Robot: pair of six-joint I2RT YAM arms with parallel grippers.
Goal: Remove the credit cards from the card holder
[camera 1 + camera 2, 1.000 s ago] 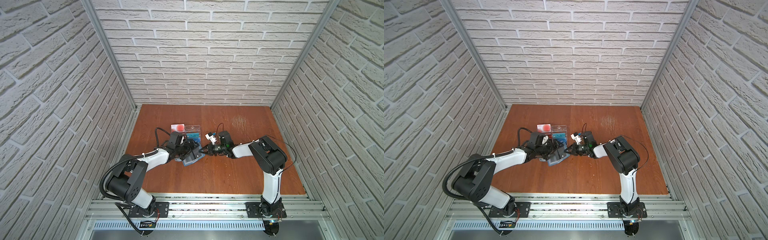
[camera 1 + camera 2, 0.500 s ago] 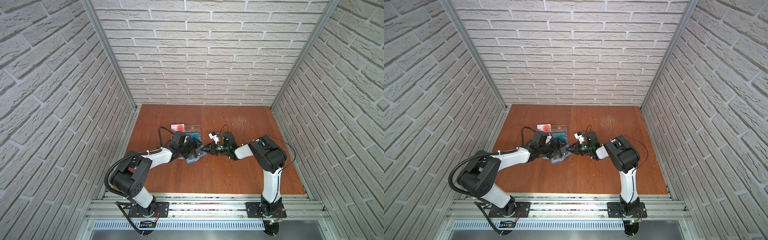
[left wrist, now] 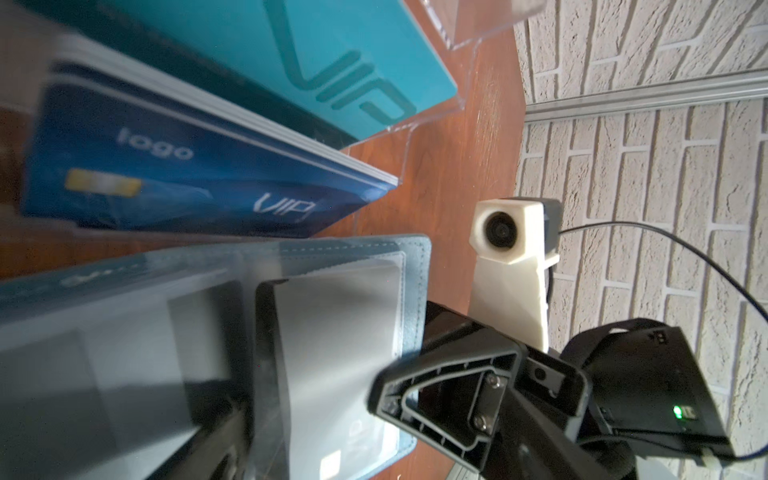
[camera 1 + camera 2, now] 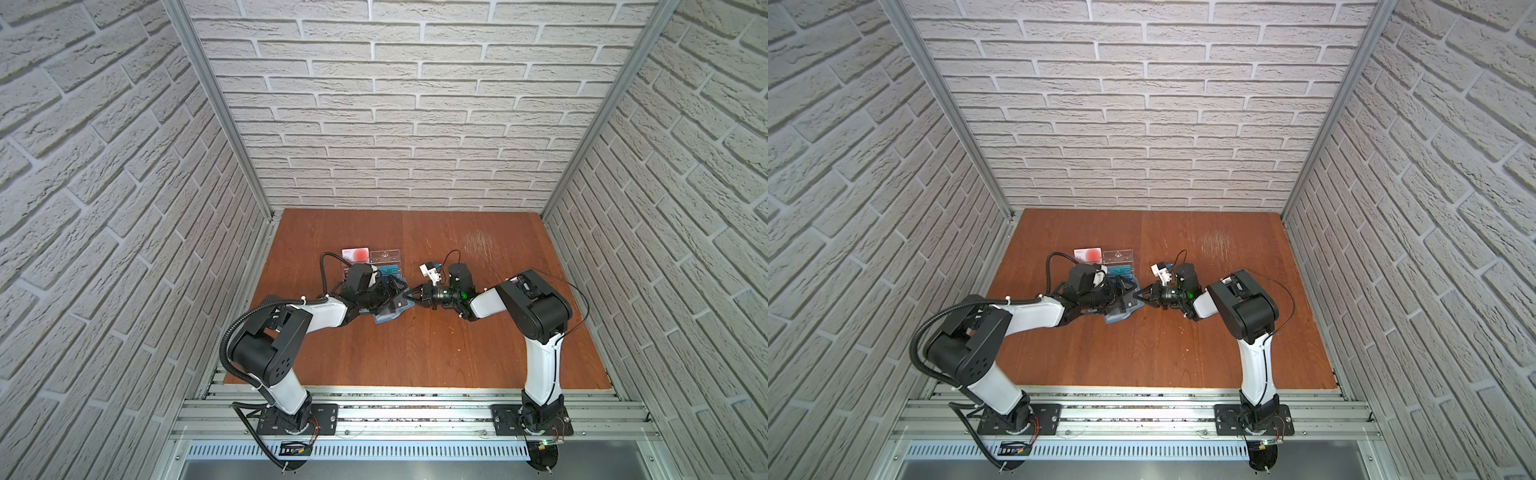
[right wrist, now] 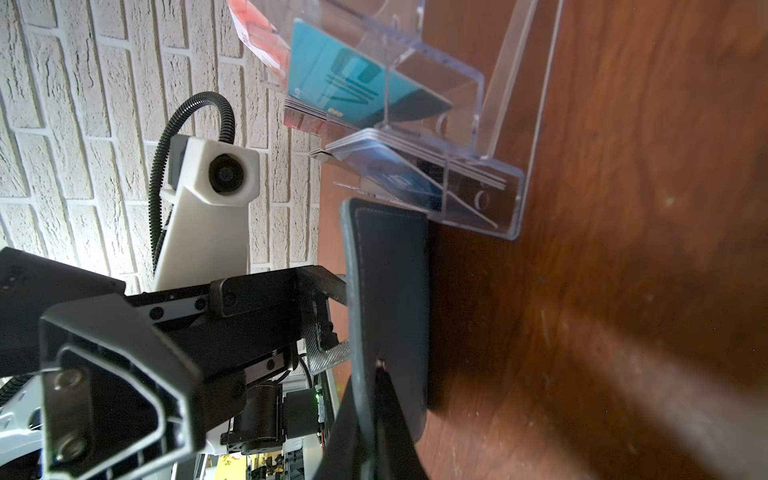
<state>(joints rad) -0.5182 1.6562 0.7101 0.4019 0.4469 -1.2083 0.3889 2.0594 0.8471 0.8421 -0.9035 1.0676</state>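
Near the middle of the wooden table [image 4: 457, 353], toward its left side, the slate-blue card holder [image 4: 388, 315] lies opened like a book, just in front of a clear acrylic rack [image 4: 386, 254]. One cover is raised off the wood. The right gripper [image 4: 410, 294] is pressed together on that cover's edge, pinching it. The left gripper [image 4: 391, 293] reaches into the open holder with its fingers [image 5: 328, 357] spread apart by the cloudy plastic sleeves; nothing is seen clamped between them. Whether credit cards sit inside the sleeves cannot be told.

Likely risks: the spread fingers could catch a floppy sleeve rather than a card and drag the whole holder, pulling the cover out of the right gripper's thin pinch. The two grippers are very close, so a small sideways move could knock them together or push the holder into the rack.

The rack holds a teal card marked VIP [image 3: 353, 54] in one compartment, a stack of dark blue cards [image 3: 166, 174] in the one nearest the holder, and red cards [image 5: 305, 120] in another. A white card with a red circle [image 4: 355, 253] stands at the rack's far left; whether it is inside a compartment cannot be told.
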